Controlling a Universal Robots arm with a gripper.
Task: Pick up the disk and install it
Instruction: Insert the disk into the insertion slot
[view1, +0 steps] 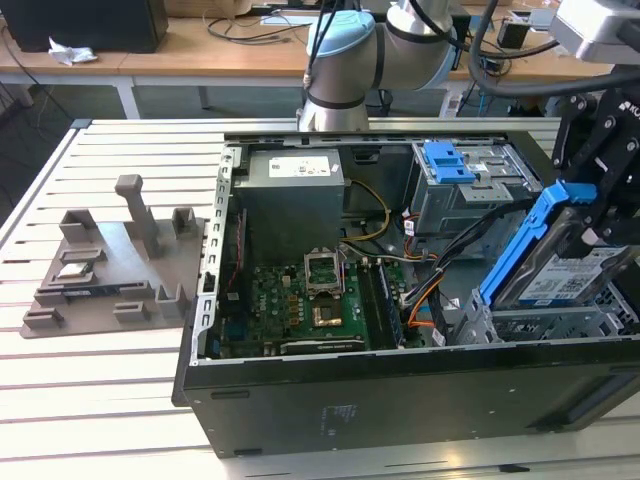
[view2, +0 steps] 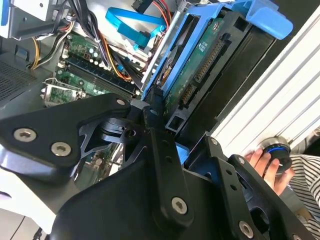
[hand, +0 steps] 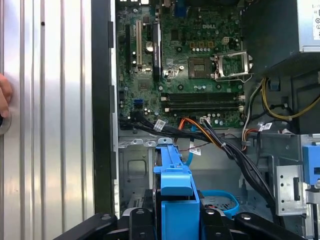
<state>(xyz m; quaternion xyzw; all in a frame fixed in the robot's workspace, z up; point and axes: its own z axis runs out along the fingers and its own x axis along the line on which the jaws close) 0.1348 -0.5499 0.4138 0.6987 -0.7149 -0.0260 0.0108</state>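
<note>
Install step: gripper (view1: 597, 225) fingers (view2: 152, 125) pinch tilted disk (view1: 560, 272); bay (view1: 530, 322) just below them. You must level disk, align with bay.

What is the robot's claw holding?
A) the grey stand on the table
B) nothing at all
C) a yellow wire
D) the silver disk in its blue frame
D: the claw is shut on the disk, gripping its blue frame and holding it tilted over the open computer case.
</note>
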